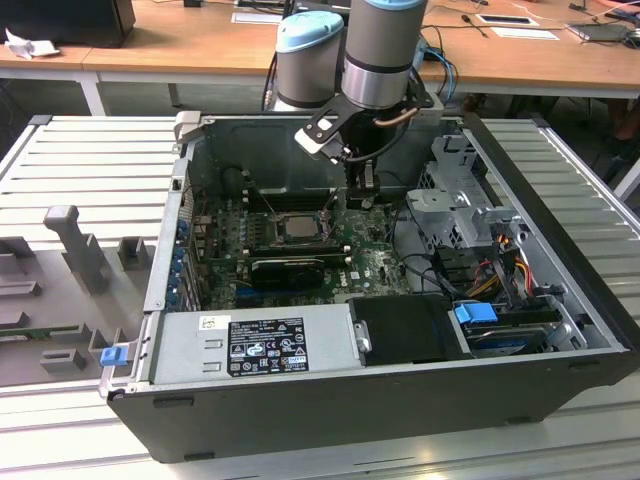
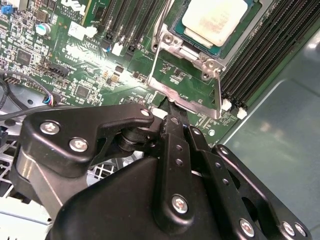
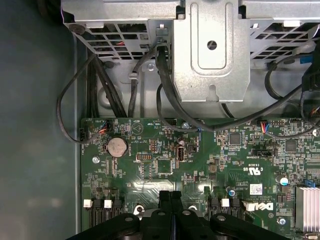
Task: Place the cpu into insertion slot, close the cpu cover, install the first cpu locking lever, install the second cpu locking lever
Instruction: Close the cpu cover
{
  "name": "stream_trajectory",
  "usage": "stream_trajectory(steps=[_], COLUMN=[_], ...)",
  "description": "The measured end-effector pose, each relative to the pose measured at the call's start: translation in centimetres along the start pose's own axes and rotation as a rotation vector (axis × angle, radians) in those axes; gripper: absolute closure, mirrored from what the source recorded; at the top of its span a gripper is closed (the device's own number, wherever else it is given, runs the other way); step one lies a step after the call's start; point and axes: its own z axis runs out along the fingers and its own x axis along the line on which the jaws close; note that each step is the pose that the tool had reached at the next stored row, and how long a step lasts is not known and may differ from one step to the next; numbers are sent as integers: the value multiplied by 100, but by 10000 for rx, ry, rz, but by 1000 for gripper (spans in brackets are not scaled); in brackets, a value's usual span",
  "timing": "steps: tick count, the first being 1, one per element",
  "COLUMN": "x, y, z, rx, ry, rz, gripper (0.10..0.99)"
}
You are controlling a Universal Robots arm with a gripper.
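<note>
Since the cpu [image 2: 215,20] already lies in the insertion slot [image 1: 270,230], just ahead of the jaws with the cpu cover [image 2: 187,50] down around it, the jaws are squeezed together on nothing, tips at a silvery locking lever [image 2: 190,102], likely to push it.

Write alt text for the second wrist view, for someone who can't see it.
The black gripper, fingers together, points its tips at a silvery metal bar on a green motherboard. Just beyond, the cpu lies inside the cpu cover.
</note>
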Motion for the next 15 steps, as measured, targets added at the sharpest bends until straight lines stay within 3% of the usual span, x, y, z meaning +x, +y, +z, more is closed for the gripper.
stream_trajectory(steps=[15], x=[0], y=[-23], z=[0], rx=[0], ry=[0], rz=[1], gripper=[980])
